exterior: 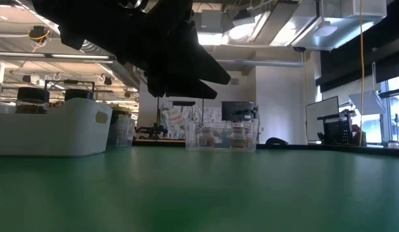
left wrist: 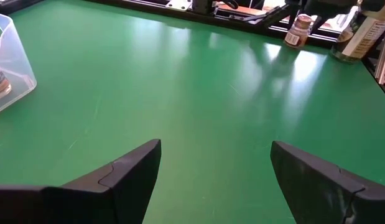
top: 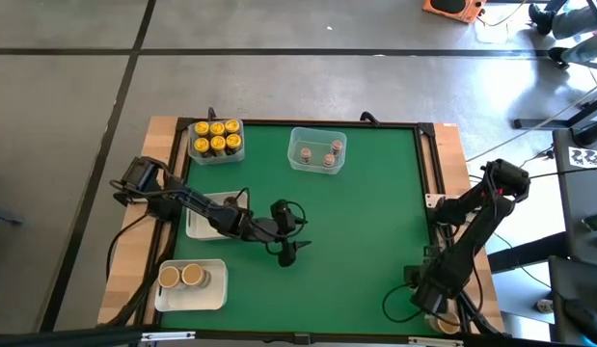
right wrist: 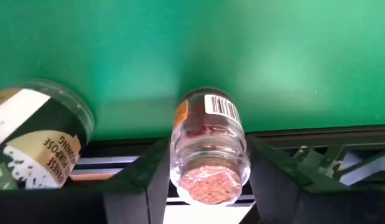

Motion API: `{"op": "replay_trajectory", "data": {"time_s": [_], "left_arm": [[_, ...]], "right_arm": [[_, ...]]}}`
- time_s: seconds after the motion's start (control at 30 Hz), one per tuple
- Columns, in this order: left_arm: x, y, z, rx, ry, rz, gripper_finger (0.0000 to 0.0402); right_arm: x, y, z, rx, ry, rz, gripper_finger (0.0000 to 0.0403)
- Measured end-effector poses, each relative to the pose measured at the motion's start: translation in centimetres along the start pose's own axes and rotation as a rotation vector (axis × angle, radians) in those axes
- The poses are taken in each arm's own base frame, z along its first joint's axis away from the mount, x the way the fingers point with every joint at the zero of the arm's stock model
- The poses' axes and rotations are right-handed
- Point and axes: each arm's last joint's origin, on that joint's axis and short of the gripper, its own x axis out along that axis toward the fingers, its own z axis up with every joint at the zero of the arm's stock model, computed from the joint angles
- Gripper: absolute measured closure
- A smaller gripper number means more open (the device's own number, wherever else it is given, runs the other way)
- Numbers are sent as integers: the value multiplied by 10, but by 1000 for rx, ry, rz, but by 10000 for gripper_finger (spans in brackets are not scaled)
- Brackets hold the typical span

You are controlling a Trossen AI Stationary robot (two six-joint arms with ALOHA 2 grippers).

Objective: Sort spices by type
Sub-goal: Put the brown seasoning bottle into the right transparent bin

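Observation:
My right gripper (top: 436,305) is at the table's near right corner, shut on a small clear spice jar (right wrist: 208,146) with a barcode label and a grey-pink end facing the wrist camera. My left gripper (top: 286,239) hovers open over the green mat (top: 375,222), nothing between its fingers (left wrist: 133,171). Yellow-lidded jars (top: 216,138) fill a clear tub at the far left. Grey-pink-lidded jars (top: 329,154) stand in a second clear tub (top: 317,135). Two tan-lidded jars (top: 180,277) stand in a white tray (top: 206,294). My right gripper pinches the jar's round wall (right wrist: 176,162) between its two fingers, one on each side, close to the end that faces the camera. The fingers come from above, slanting steeply down. The jar stands about upright at the mat's edge; I cannot tell whether its base rests there.
A larger jar with a dark label (right wrist: 37,143) stands right beside the held one on the green mat. Another white tray (top: 203,224) lies under my left arm. The mat's middle and right part hold no other objects.

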Motion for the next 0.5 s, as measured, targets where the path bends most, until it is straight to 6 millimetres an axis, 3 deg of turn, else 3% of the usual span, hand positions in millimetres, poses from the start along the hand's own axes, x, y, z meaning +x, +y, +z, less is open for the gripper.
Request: {"op": "replay_trajectory", "data": {"time_s": [0.5], "left_arm": [[0,0,0,-10,1,0,101]], "right_arm": [[-49,-18,49,37,-262,-105,217]]}}
